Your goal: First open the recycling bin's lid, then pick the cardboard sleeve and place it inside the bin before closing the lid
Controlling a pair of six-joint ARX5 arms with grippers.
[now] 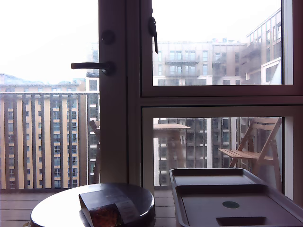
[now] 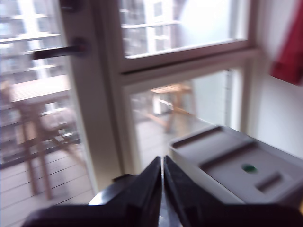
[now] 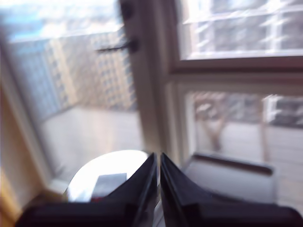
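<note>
My second hand [image 3: 158, 163] pressed closed — blurred cardboard sleeve [image 3: 108, 183] on round table [image 3: 123, 163], bin [image 3: 236, 182] beside.

Round dark worktop [image 1: 57, 208] with one item on it

The glossy round worktop sits low at the exterior view's left, in front of the glazed door, its top reflecting the pale sky. The cardboard sleeve [image 1: 108, 208] lies directly on it toward its near right edge, dark grey top up, white label panel on the right side and the orange-red printed end facing the camera. The grey recycling bin [image 1: 236, 201] stands beside it at the exterior view's right.
</note>
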